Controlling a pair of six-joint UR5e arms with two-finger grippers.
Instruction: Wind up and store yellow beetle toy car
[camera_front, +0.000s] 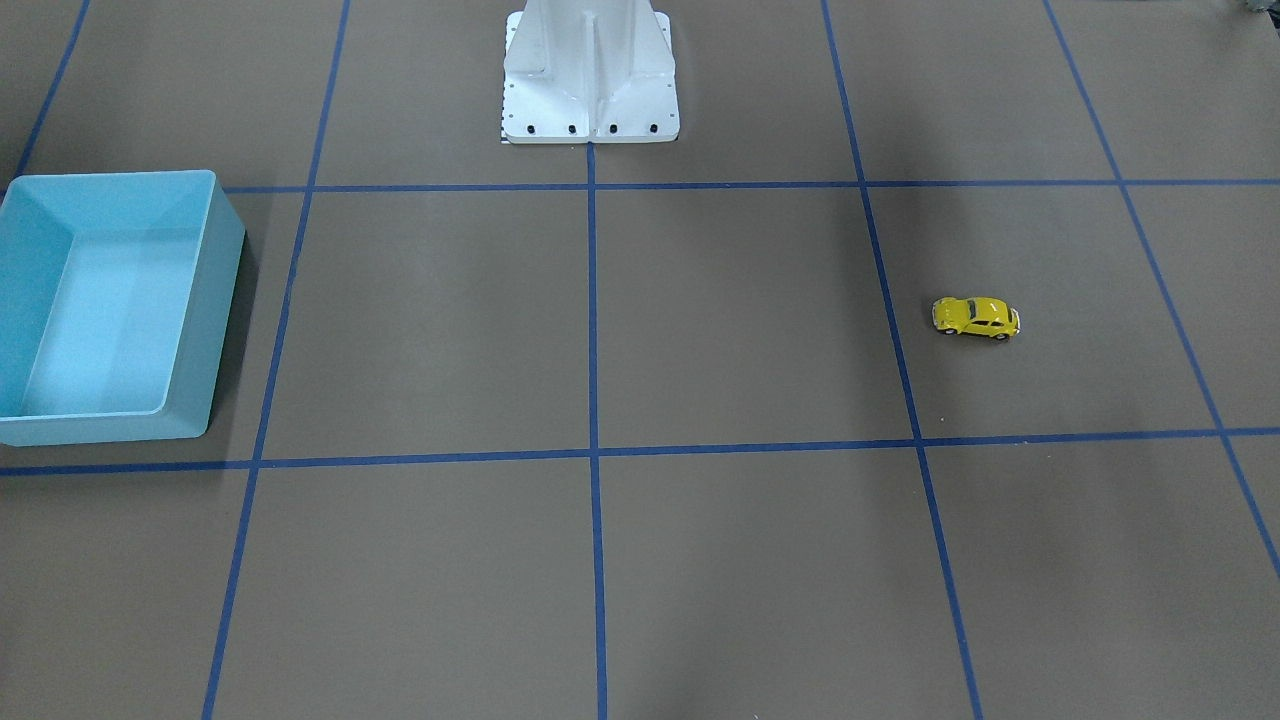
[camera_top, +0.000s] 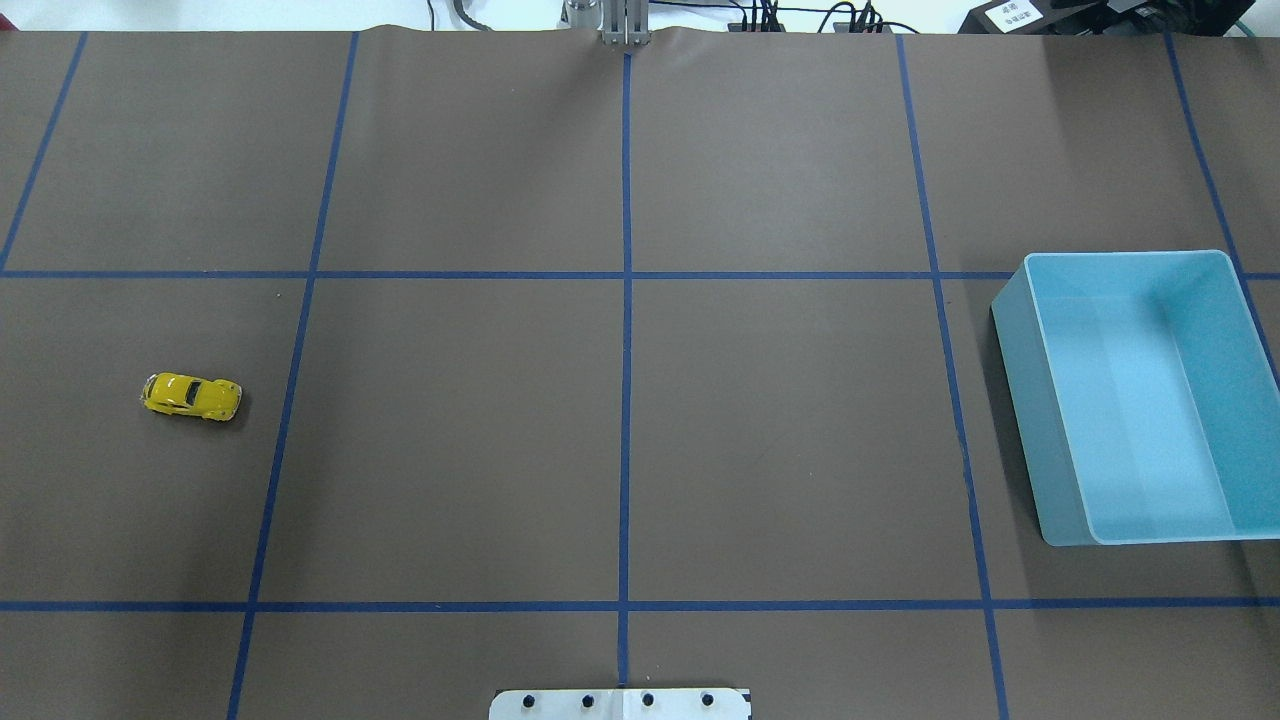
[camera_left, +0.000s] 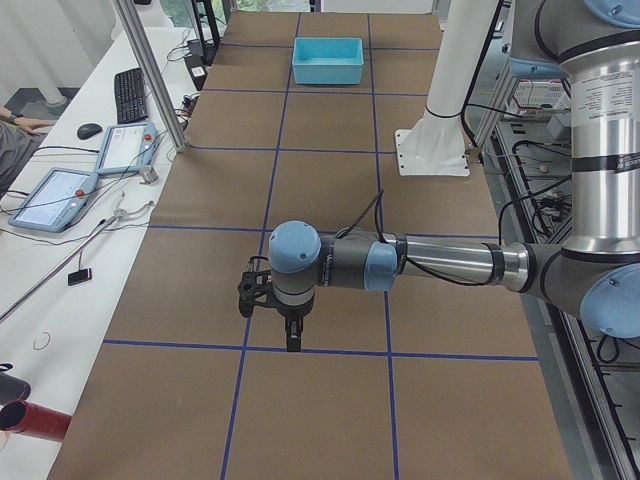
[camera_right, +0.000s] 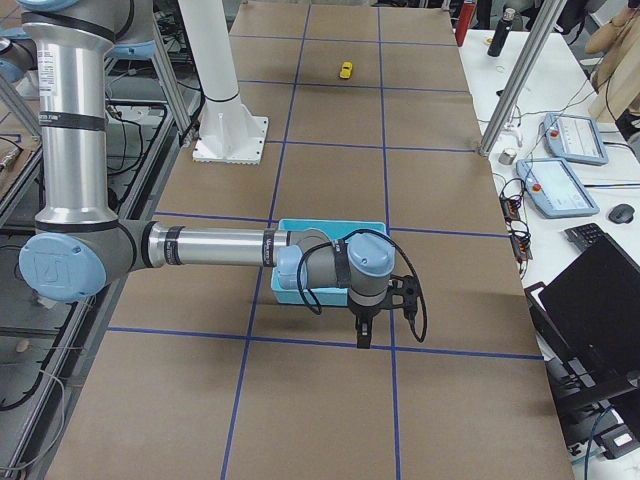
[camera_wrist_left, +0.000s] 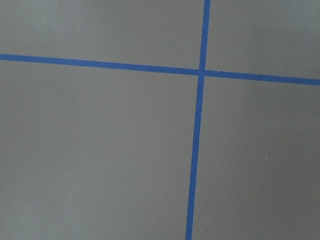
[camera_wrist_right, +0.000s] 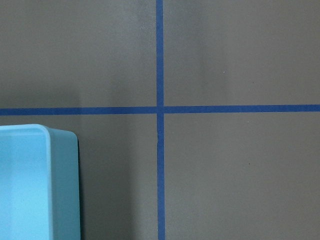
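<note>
The yellow beetle toy car (camera_front: 977, 317) stands on its wheels on the brown table, alone on the robot's left side; it also shows in the overhead view (camera_top: 191, 395) and small and far in the exterior right view (camera_right: 345, 70). The light-blue bin (camera_top: 1032, 410) stands empty on the robot's right side. My left gripper (camera_left: 292, 343) shows only in the exterior left view, pointing down above the table; I cannot tell whether it is open or shut. My right gripper (camera_right: 362, 340) shows only in the exterior right view, beside the bin (camera_right: 284, 292); its state cannot be told either.
Blue tape lines divide the brown table into squares. The white robot base (camera_front: 590, 90) stands at the middle of the robot's edge. The right wrist view shows a corner of the bin (camera_wrist_right: 35, 185). Monitors, keyboards and cables lie on benches beyond the far edge.
</note>
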